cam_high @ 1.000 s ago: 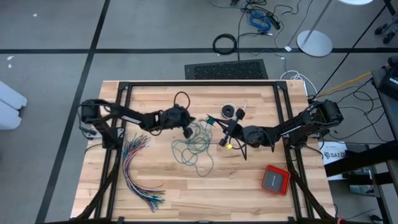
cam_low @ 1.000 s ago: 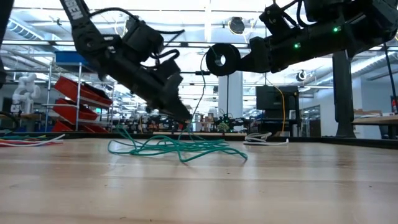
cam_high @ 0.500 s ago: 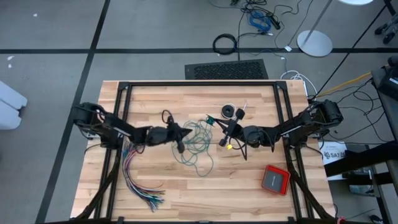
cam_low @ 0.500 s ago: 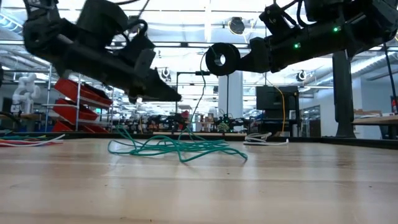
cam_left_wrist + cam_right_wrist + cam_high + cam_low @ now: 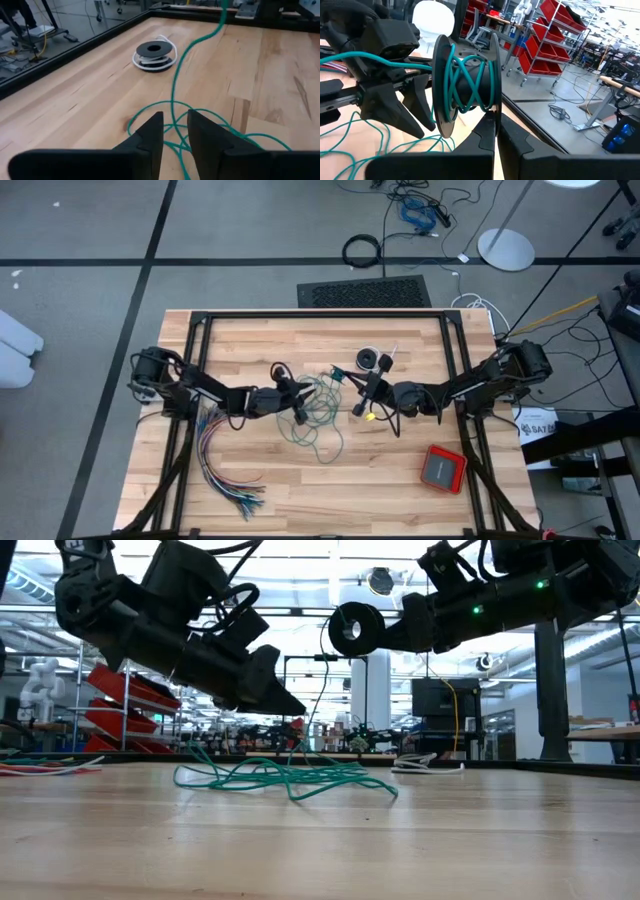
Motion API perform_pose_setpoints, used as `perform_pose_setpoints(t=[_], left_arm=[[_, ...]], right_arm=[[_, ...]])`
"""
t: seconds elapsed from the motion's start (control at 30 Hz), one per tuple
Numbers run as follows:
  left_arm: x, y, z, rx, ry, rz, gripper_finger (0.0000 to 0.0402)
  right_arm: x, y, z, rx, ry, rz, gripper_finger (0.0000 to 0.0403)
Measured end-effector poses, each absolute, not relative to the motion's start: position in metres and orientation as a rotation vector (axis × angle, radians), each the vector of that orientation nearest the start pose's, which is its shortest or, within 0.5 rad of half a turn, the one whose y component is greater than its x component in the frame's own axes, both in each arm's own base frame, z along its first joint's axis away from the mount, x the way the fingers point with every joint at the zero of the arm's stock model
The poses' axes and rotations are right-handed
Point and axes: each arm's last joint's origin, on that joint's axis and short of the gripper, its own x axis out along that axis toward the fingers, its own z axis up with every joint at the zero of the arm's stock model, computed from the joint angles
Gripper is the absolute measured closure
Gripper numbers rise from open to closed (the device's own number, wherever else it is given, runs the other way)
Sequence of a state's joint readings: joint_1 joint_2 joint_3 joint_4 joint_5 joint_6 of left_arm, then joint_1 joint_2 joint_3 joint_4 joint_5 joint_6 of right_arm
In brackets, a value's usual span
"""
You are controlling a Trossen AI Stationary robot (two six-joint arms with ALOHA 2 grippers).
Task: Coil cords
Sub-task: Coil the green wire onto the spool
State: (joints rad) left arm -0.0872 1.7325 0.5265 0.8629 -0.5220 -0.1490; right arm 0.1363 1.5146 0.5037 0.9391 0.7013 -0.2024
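My left gripper [image 5: 174,131], fingers now parted slightly, has swung back over the teal cord [image 5: 318,412]; my right gripper [image 5: 495,131] pinches the spool [image 5: 464,84].

Teal cord [image 5: 315,412]: thin, mostly a loose tangled heap mid-bench; one strand rises off it, and several turns are wound on a black spool [image 5: 465,85] held above the bench. Black cord not discernible.
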Motion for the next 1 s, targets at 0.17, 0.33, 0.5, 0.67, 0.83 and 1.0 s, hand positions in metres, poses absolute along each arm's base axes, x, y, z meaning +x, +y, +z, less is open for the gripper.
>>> perform_pose_setpoints(t=[0.17,0.33,0.5,0.67,0.83,1.0], left_arm=[[0.298,-0.011,0.128,-0.046,0.286,0.464,0.0304],[0.308,-0.011,0.122,-0.076,0.296,0.490,0.0304],[0.317,-0.012,0.106,-0.122,0.327,0.517,0.0304],[0.319,-0.011,0.108,-0.125,0.305,0.563,0.0304],[0.318,-0.014,0.109,-0.112,0.304,0.565,0.0304],[0.316,-0.022,0.108,-0.050,0.312,0.605,0.0304]], right_arm=[[0.276,0.019,0.185,-0.225,0.120,-0.557,0.0403],[0.276,0.019,0.186,-0.224,0.113,-0.558,0.0403],[0.276,0.019,0.187,-0.223,0.107,-0.558,0.0403],[0.276,0.019,0.187,-0.223,0.108,-0.558,0.0403],[0.276,0.019,0.186,-0.224,0.110,-0.558,0.0403],[0.276,0.019,0.186,-0.227,0.117,-0.557,0.0403]])
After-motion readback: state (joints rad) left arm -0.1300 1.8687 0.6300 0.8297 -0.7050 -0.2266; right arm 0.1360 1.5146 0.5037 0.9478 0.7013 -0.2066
